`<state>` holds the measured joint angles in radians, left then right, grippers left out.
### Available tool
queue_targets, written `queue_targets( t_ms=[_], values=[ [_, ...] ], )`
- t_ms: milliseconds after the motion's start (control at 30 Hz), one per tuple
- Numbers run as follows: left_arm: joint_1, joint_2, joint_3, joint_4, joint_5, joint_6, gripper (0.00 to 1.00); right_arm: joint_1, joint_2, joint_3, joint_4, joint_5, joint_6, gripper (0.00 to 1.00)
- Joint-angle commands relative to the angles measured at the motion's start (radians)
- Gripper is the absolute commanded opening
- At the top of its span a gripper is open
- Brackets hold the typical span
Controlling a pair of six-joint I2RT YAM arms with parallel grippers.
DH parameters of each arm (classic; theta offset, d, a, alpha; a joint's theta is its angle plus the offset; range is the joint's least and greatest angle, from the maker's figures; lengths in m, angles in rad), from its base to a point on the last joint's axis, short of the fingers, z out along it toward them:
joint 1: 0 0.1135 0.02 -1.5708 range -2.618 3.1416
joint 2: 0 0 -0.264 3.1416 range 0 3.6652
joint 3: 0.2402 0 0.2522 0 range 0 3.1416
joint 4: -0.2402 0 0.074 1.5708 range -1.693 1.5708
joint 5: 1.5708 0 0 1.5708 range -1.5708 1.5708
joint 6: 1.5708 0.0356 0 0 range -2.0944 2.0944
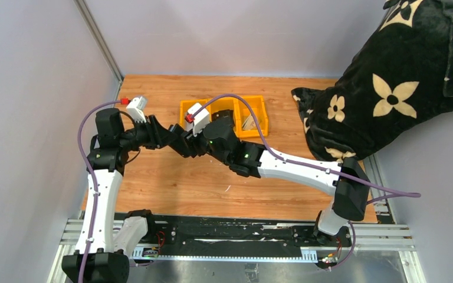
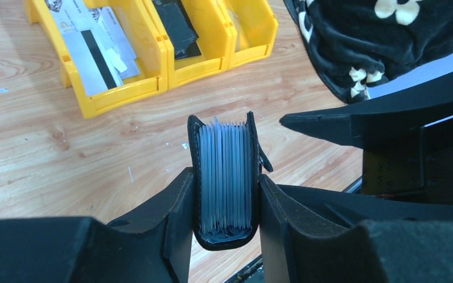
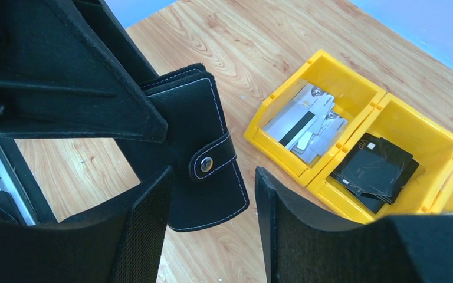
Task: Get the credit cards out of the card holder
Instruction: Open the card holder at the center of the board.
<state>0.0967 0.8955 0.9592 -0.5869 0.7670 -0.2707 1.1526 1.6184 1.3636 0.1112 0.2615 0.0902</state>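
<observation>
The black card holder [image 2: 224, 242] is pinched upright between the fingers of my left gripper [image 2: 225, 178], above the wooden table. Its open edge faces the left wrist camera and shows a tight stack of thin grey-blue card edges [image 2: 227, 159]. In the right wrist view the holder [image 3: 194, 124] is folded shut, its strap tab [image 3: 212, 162] snapped down. My right gripper [image 3: 212, 177] is open, its jaws on either side of the holder's lower corner without touching it. In the top view both grippers [image 1: 183, 141] meet in front of the tray, and the holder shows as a dark block between them.
A yellow three-compartment tray [image 1: 253, 99] stands at the back; it also shows in the left wrist view [image 2: 124, 97] and the right wrist view [image 3: 277, 154]. One compartment holds silvery cards [image 3: 307, 124], the middle one black cards [image 3: 377, 171]. A black flowered cushion [image 1: 389, 88] fills the right side.
</observation>
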Motion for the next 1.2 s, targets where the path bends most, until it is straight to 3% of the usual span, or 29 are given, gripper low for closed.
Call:
queue_targets(
  t_ms=[0, 300, 500, 833, 1167],
  values=[
    [0.002, -0.035, 0.032, 0.020, 0.034, -0.017, 0.00, 0.017, 0.028, 0.023, -0.006, -0.019, 0.011, 0.55],
    [0.002, -0.044, 0.024, 0.023, 0.033, -0.027, 0.00, 0.019, 0.082, 0.067, -0.025, 0.076, -0.041, 0.32],
    [0.003, -0.042, 0.006, 0.027, 0.049, -0.028, 0.00, 0.019, 0.082, 0.072, 0.008, 0.207, -0.108, 0.00],
    [0.002, -0.041, 0.003, -0.010, 0.067, 0.002, 0.00, -0.003, 0.038, 0.050, 0.059, 0.219, -0.096, 0.00],
    [0.002, -0.041, -0.018, -0.028, 0.106, 0.022, 0.00, -0.084, -0.021, 0.004, 0.094, 0.082, 0.091, 0.00]
  ],
)
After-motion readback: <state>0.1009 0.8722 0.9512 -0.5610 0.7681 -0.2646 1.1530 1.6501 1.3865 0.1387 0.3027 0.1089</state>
